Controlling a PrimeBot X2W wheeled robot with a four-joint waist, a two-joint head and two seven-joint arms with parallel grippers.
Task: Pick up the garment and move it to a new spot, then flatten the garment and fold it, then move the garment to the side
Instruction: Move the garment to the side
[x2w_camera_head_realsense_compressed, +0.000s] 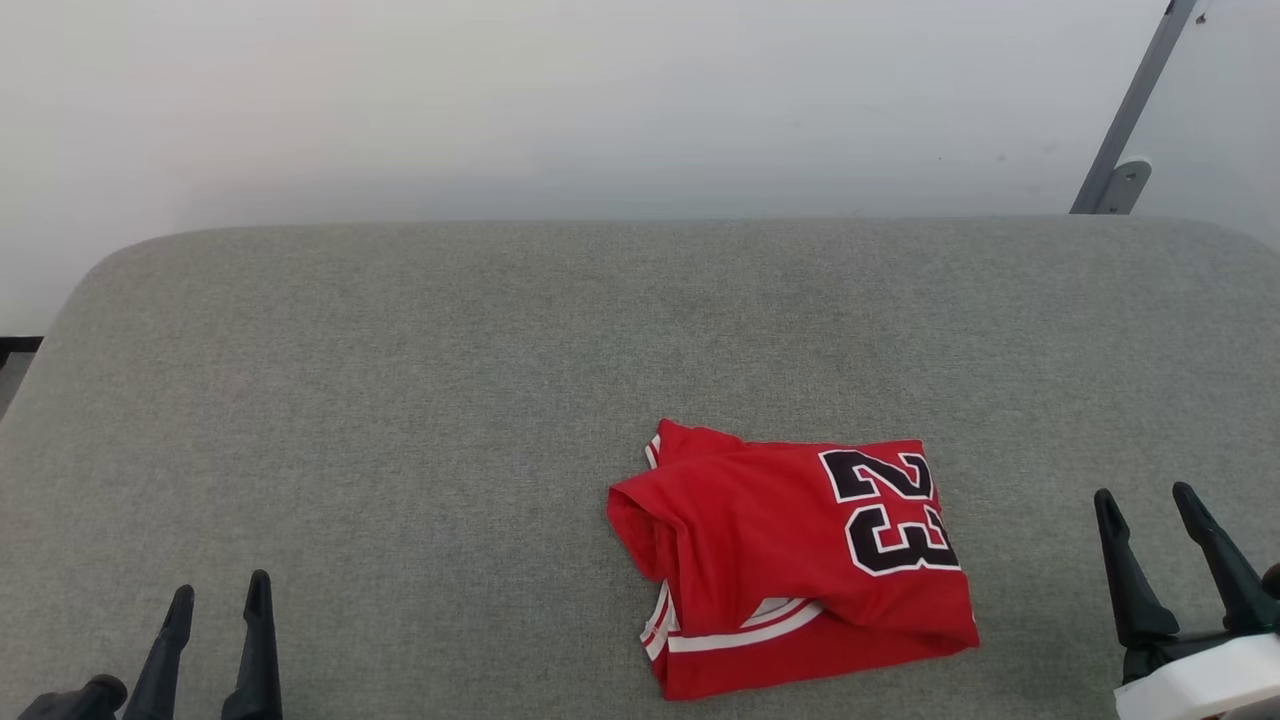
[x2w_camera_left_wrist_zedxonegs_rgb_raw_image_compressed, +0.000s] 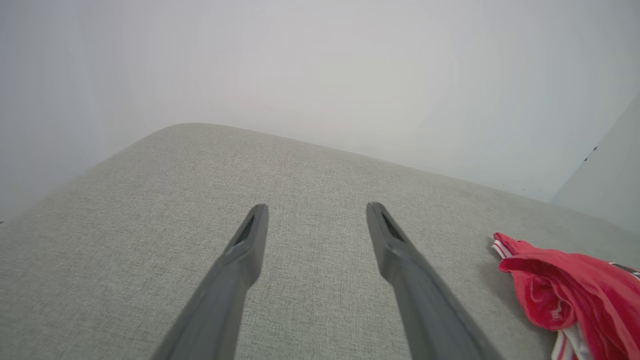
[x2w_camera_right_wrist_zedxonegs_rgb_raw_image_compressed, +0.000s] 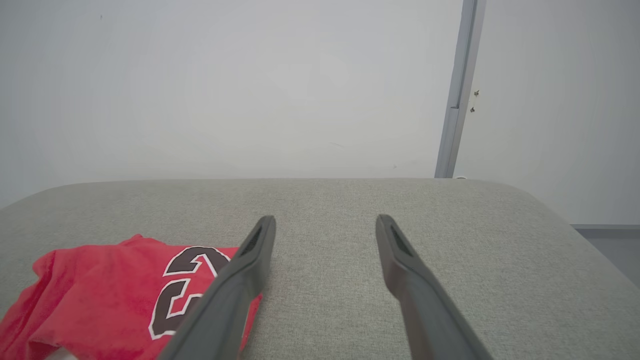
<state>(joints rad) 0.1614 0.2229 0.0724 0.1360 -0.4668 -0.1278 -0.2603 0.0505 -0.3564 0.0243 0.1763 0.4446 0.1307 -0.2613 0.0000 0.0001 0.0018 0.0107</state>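
Both grippers stood wide open and empty, left gripper (x2w_camera_head_realsense_compressed: 221, 583) near left, right gripper (x2w_camera_head_realsense_compressed: 1143, 490) near right; the garment (x2w_camera_head_realsense_compressed: 780, 540) lay loosely folded on the grey cushion (x2w_camera_head_realsense_compressed: 400, 400), near and right of centre, touching neither; a pick-up seemed due, calling for the right gripper to reach left and close on cloth.

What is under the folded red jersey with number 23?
The red jersey rests on the gray fabric surface. Below its top fold, lower layers with white striped trim peek out at the near edge. Whatever is directly beneath the cloth is covered.
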